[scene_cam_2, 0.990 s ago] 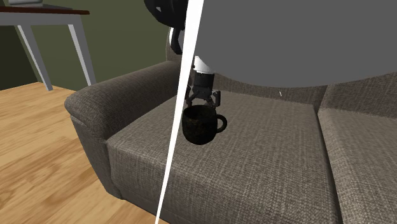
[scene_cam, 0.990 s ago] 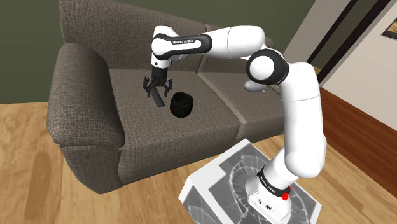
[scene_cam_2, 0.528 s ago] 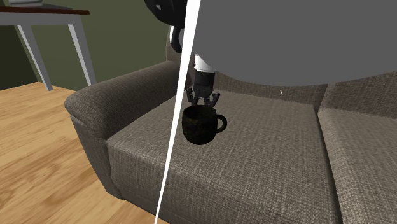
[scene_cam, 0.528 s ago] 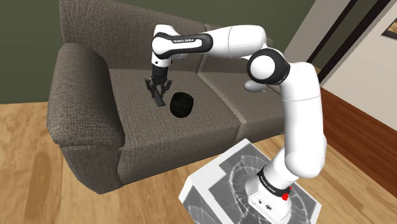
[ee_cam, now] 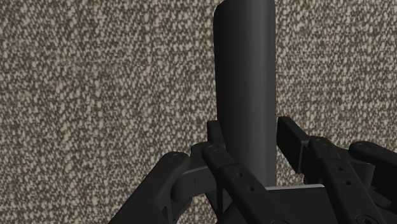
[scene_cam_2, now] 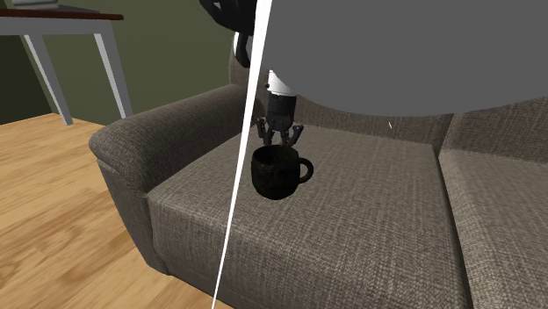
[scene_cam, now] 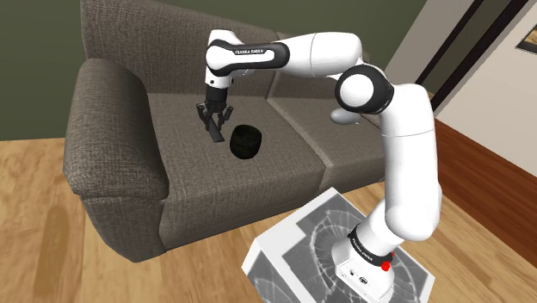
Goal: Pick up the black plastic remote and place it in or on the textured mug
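Remote in grip, hanging over sofa seat just beside mug.

Wrist view: gripper fingers are clamping both long sides of the dark remote. It is sticking out lengthwise past the tips, w/ speckled grey-brown seat cushion behind it. Shoulder view: remote is hanging tilted from the grip, low over the cushion, just beside the dark mug on that view's left. Can't tell if its low end is touching the fabric. Mug is standing upright on the cushion, handle pointing to 2nd ext. view's right. White arm is reaching over from the stand. Farther back: sofa backrest, green wall.
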`<action>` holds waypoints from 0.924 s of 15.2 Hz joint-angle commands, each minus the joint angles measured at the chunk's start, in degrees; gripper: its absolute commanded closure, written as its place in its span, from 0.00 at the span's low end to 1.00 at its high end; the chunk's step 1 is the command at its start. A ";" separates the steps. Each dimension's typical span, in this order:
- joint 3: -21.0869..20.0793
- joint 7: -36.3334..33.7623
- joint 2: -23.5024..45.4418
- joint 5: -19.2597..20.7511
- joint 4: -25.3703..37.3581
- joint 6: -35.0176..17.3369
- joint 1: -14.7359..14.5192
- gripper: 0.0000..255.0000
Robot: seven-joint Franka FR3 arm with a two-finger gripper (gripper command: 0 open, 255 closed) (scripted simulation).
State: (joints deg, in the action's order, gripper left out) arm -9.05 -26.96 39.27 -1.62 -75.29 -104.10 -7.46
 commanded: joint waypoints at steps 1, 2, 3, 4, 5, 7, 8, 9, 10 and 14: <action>-0.07 -0.16 -0.38 -0.05 0.90 1.29 -0.06 1.00; -0.09 -0.21 -0.62 -0.07 1.29 1.92 -0.06 1.00; -0.11 -0.26 -0.83 -0.08 1.71 2.55 -0.06 1.00; -0.12 -0.31 -1.04 -0.10 2.15 3.19 -0.06 1.00; -0.14 -0.36 -1.23 -0.12 2.60 3.83 -0.07 1.00; -0.18 -0.46 -1.58 -0.15 3.58 5.15 -0.08 1.00; -0.20 -0.51 -1.73 -0.16 4.11 5.82 -0.08 1.00; -0.21 -0.57 -1.87 -0.17 4.65 6.50 -0.09 1.00; -0.23 -0.62 -2.00 -0.18 5.22 7.19 -0.11 1.00; -0.29 -0.85 -2.34 -0.21 7.75 10.04 -0.17 1.00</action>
State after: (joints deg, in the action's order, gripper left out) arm -9.34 -27.82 36.99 -1.82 -68.13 -94.71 -7.66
